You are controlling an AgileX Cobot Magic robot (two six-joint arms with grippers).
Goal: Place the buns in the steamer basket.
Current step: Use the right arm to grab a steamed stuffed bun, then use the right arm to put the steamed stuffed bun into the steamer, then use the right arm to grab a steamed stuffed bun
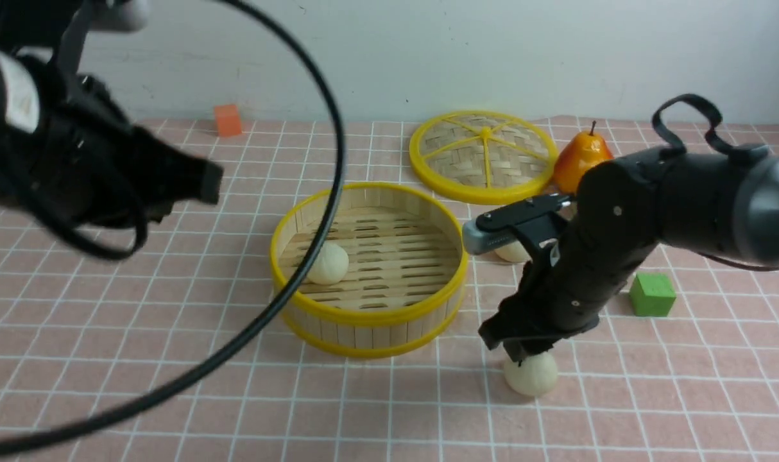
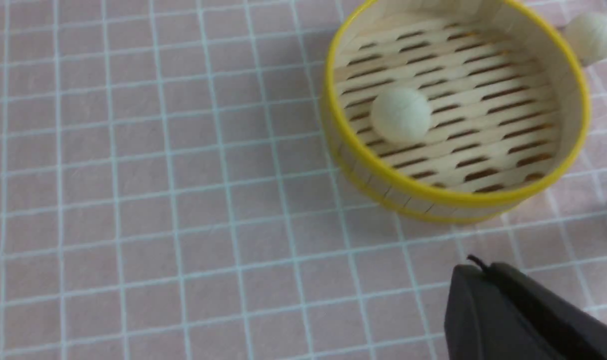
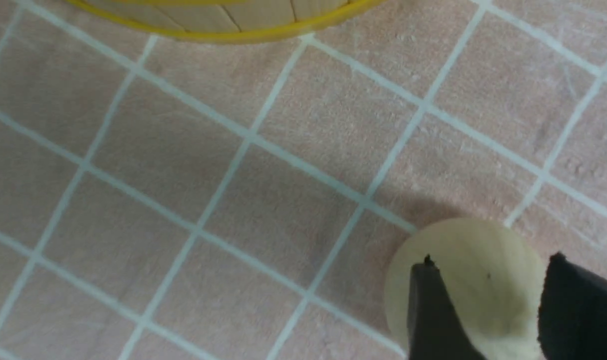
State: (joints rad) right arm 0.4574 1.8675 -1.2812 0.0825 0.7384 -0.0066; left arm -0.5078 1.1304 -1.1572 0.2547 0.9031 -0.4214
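Observation:
The steamer basket (image 1: 370, 317) stands mid-table with one bun (image 1: 328, 263) on its slatted floor; both show in the left wrist view, basket (image 2: 333, 125) and bun (image 2: 401, 115). A second bun (image 1: 532, 375) lies on the cloth in front of and right of the basket. My right gripper (image 1: 524, 356) is directly on top of it, jaws apart, fingertips straddling its upper part (image 3: 491, 260). A third bun (image 1: 511, 251) lies right of the basket, partly behind the right arm. My left gripper (image 2: 476, 267) is shut and empty, raised to the left of the basket.
A flat woven lid (image 1: 484, 156) with a yellow rim lies behind the basket, an orange pear (image 1: 581, 160) beside it. A green cube (image 1: 652, 294) sits at the right, an orange cube (image 1: 228, 120) at the back left. A black cable (image 1: 325, 212) loops in front of the basket.

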